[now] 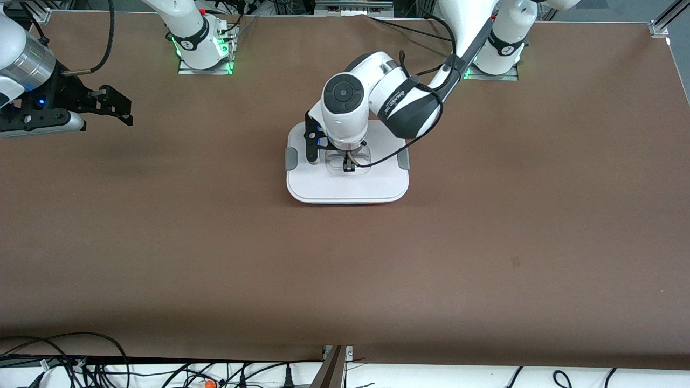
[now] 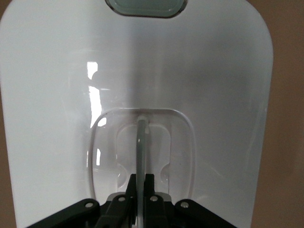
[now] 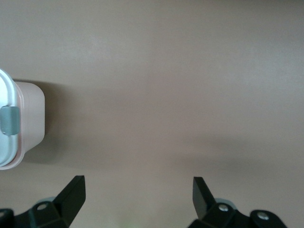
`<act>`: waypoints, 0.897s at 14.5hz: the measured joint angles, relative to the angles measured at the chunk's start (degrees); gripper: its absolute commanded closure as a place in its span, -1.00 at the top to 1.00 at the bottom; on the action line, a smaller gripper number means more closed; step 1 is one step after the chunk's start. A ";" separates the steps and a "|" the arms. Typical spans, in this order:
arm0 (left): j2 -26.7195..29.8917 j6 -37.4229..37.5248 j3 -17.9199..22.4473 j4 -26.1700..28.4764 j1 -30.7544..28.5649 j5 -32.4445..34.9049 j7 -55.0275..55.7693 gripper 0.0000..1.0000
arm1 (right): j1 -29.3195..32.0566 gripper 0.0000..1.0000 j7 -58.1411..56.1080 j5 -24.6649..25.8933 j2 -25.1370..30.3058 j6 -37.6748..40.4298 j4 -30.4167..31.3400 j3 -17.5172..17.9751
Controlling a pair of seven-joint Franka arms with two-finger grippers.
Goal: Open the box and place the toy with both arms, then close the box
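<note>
The box [image 1: 347, 186] sits at the table's middle with its white lid on and a grey clip [image 1: 291, 159] on each side. My left gripper [image 1: 349, 165] is down in the lid's clear recessed centre, shut on the thin handle [image 2: 142, 142] that stands up between its fingers. The lid [image 2: 199, 80] fills the left wrist view. My right gripper [image 1: 110, 102] is open and empty, up over the table at the right arm's end. The right wrist view shows the box's pinkish base [image 3: 29, 116] and one clip [image 3: 9, 119] at its edge. The toy is out of view.
Brown table surface [image 1: 485, 242] lies all around the box. Cables [image 1: 64, 361] hang along the table's edge nearest the front camera. The two arm bases [image 1: 202, 51] stand along the edge farthest from the front camera.
</note>
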State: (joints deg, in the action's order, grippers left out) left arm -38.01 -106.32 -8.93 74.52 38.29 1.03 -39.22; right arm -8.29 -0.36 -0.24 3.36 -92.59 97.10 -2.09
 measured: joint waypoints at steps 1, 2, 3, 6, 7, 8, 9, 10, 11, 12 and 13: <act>-0.23 -0.12 -0.01 0.00 0.34 0.79 0.99 -1.00 | 0.01 1.00 0.21 0.00 -0.05 0.50 -0.36 0.00; -0.25 -0.12 -0.01 -0.02 0.73 1.36 2.03 -1.00 | 0.03 1.00 0.28 0.00 -0.10 0.79 -0.58 0.00; -0.26 -0.12 0.00 -0.04 1.05 1.51 2.75 -1.00 | 0.07 1.00 0.28 0.00 -0.22 0.93 -0.73 0.00; -0.41 -0.03 0.06 0.12 1.53 1.85 3.63 -1.00 | 0.15 1.00 0.28 0.01 -1.47 2.00 -2.43 0.00; -0.41 0.01 0.06 0.12 1.55 1.92 3.98 -1.00 | 0.16 1.00 0.28 0.01 -1.77 2.26 -3.00 0.00; -0.41 0.03 0.06 0.12 1.55 1.93 4.13 -1.00 | 0.17 1.00 0.28 0.01 -2.01 2.47 -3.39 0.00; -0.40 0.13 0.06 0.11 1.55 1.94 4.18 -1.00 | 0.17 1.00 0.33 0.01 -2.19 2.56 -3.60 0.00; -0.39 0.35 0.06 0.10 1.57 1.93 4.21 -1.00 | 0.17 1.00 0.51 0.01 -2.29 2.62 -3.62 0.00; -0.36 0.53 0.05 0.07 1.61 1.94 4.25 -1.00 | 0.17 1.00 0.63 0.01 -2.34 2.63 -3.63 0.01; -0.32 0.62 0.05 0.07 1.66 1.94 4.30 -1.00 | 0.17 1.00 0.70 0.01 -2.37 2.64 -3.63 0.01; -0.28 0.76 0.04 0.07 1.71 1.93 4.33 -1.00 | 0.17 1.00 0.73 0.01 -2.39 2.64 -3.63 0.02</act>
State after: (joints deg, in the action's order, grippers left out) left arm -38.29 -105.56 -8.89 74.59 40.00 2.96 -34.89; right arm -8.12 0.37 -0.23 0.97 -89.95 93.47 -2.08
